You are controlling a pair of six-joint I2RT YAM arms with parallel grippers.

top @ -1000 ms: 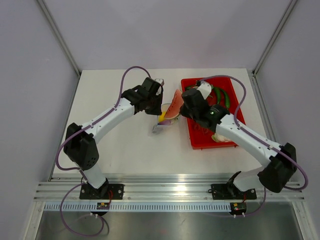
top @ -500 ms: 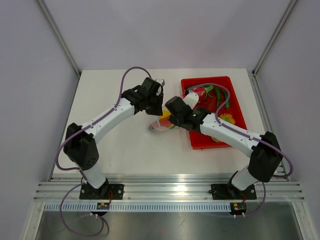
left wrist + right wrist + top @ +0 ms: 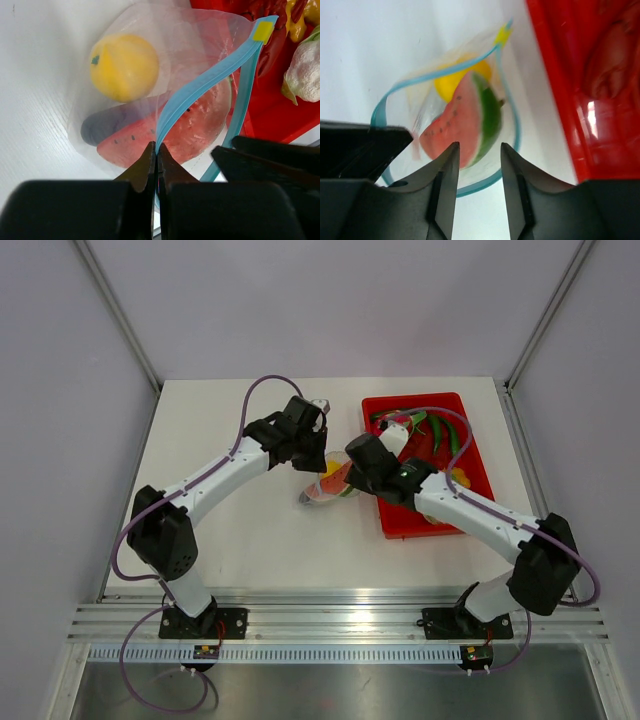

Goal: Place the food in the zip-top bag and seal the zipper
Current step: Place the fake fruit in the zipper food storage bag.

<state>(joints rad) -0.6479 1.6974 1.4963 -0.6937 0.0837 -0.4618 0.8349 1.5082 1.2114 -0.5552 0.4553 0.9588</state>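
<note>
The clear zip-top bag (image 3: 185, 45) lies on the white table beside the red tray, its mouth held open. Inside it are the round yellow fruit (image 3: 124, 66), the purple eggplant (image 3: 97, 131) and the watermelon wedge (image 3: 172, 127), which sits in the mouth (image 3: 465, 125). My left gripper (image 3: 157, 150) is shut on the light-blue zipper (image 3: 200, 85) strip at the bag's edge. My right gripper (image 3: 478, 147) is open and empty just above the bag's mouth, with the wedge below its fingertips. In the top view the bag (image 3: 322, 490) lies between the left gripper (image 3: 315, 462) and the right gripper (image 3: 348, 478).
The red tray (image 3: 400, 525) stands right of the bag and holds green vegetables (image 3: 445, 430) and other toy food. A white bulb-shaped piece (image 3: 305, 70) lies in the tray close to the bag.
My right gripper carried the watermelon wedge from above the tray's edge to the bag, let it go into the mouth, and drew back a little. The left gripper stayed put.
</note>
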